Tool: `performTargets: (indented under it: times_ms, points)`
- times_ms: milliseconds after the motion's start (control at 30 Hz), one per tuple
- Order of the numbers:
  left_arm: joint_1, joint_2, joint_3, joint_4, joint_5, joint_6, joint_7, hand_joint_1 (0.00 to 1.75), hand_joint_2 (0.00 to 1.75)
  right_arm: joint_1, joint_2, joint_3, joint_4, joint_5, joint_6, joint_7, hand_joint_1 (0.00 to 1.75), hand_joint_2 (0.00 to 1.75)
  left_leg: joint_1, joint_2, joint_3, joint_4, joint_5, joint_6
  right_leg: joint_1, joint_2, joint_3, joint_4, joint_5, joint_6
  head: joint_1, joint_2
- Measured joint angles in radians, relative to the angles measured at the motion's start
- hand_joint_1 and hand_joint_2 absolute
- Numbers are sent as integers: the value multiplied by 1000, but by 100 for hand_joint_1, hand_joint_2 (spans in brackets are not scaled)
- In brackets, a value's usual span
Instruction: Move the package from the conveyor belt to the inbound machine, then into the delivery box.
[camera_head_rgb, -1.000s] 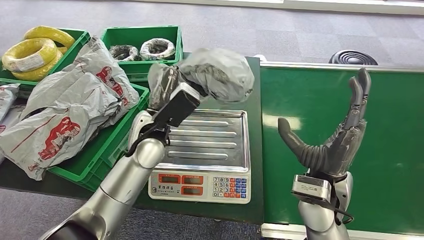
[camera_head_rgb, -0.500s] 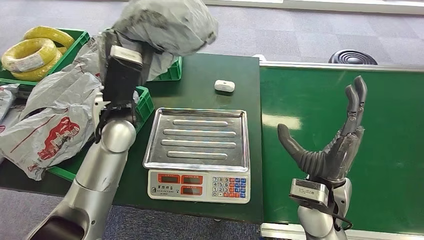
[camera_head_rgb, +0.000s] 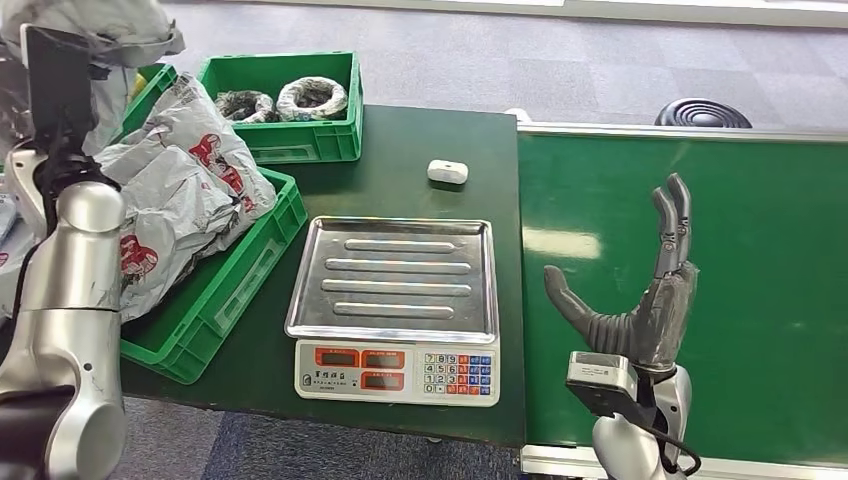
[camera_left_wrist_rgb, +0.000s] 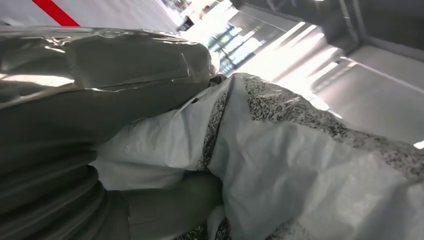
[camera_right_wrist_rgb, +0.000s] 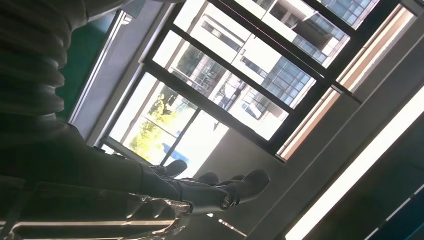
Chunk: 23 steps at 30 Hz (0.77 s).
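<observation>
One package (camera_head_rgb: 95, 25): grey, crumpled plastic mailer bag, soft and shapeless; the left wrist view shows pale grey film with speckled strips. Location: raised at the far left edge of the head view, above the left end of the green delivery box (camera_head_rgb: 215, 290), which already carries other grey mailers with red print (camera_head_rgb: 185, 175).

Left robot hand (camera_left_wrist_rgb: 75, 150): closed around the package, bag bunched against palm and thumb.

Right robot hand (camera_head_rgb: 640, 290): fingers spread, holding nothing, upright over the green conveyor belt (camera_head_rgb: 760, 230).

Scale (camera_head_rgb: 395, 280): steel tray bare, on the dark desk (camera_head_rgb: 430, 135).

Hazards, judged: slick film may slip through the grasp; loose bag may snag on fingers at release; a drop from this height or too far left may miss the box; heaped mailers may shed the newcomer over the rim.
</observation>
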Motion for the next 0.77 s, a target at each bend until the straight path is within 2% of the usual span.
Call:
performTargets:
  times_ms: [133,233,333,433,467,533,600,767]
  points:
    - [-1,59,51,96,-4,-12,1,175,175,0,-2,-10,26,-10,0,1,0,175,0,-1,-2,0,0,0,0,0,-1,0,0,0,0,0]
    - [-1,82,70,140,-4,-17,1,172,175,-1,-4,-15,40,-13,0,1,0,175,0,-1,-2,0,0,0,0,0,-1,-1,0,0,0,0]
    - [-5,94,78,166,-6,-38,6,152,175,-1,-5,-16,49,-13,-1,1,0,175,0,-1,-3,0,0,0,0,-1,-1,-1,0,0,0,0]
    - [-14,103,76,193,-8,-141,18,36,175,-5,-6,-17,59,-16,-3,3,0,175,0,-1,-2,0,0,0,0,-1,-1,-1,0,0,0,0]
    - [-16,105,72,201,-5,-193,18,3,175,-9,-7,-18,64,-19,-2,5,0,175,0,-1,-2,0,0,0,0,-1,-1,-1,0,0,0,0]
    - [-15,107,56,211,1,-295,13,0,175,-22,-10,-21,81,-25,9,10,0,175,0,-1,-2,0,0,0,0,-1,-1,-1,0,0,0,0]
    - [-3,106,36,203,4,-357,13,0,175,-37,-11,-24,102,-26,28,13,0,175,0,-1,-2,0,0,0,0,0,-1,-1,0,0,0,0]
    - [66,107,25,103,22,-372,45,0,175,-53,-12,-26,143,-7,69,12,0,175,0,0,-3,0,0,0,0,0,-2,-1,1,-1,0,0]
